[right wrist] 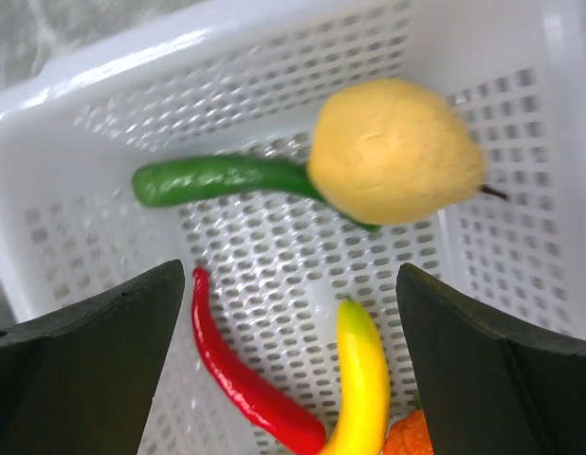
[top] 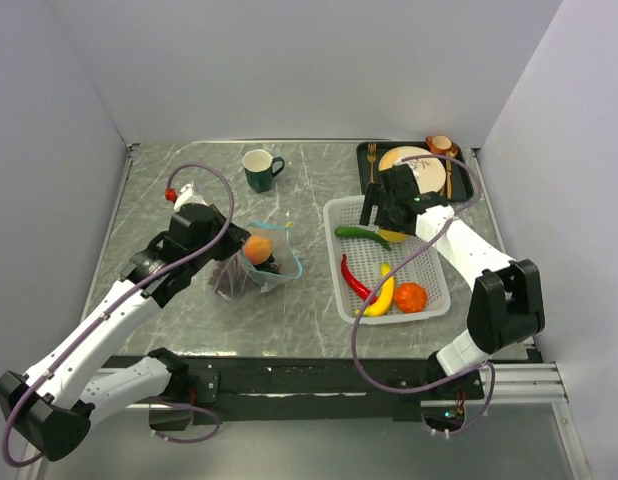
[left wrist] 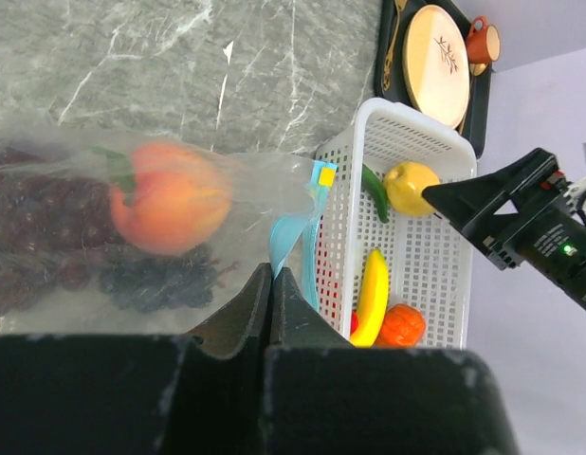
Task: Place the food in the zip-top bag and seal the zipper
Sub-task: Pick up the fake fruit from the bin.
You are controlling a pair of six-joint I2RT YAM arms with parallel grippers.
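The clear zip-top bag (top: 274, 262) lies at table centre with a peach (top: 256, 249) and dark grapes (top: 232, 278) inside. My left gripper (left wrist: 271, 275) is shut on its teal zipper strip (left wrist: 291, 237); the peach (left wrist: 170, 197) and grapes (left wrist: 151, 280) show through the plastic. My right gripper (right wrist: 291, 284) is open and empty above the white basket (right wrist: 227, 57), over the yellow pear, green pepper (right wrist: 208, 180), red chili (right wrist: 241, 379), banana (right wrist: 359, 389) and orange (right wrist: 407, 441). From above, the right gripper (top: 382, 222) hovers by the yellow pear.
A dark green mug (top: 259, 170) stands at the back centre. A dark tray with a cream plate (top: 414, 160), cutlery and an orange cup (top: 441, 146) sits behind the basket (top: 334, 205). Walls close in the left, back and right.
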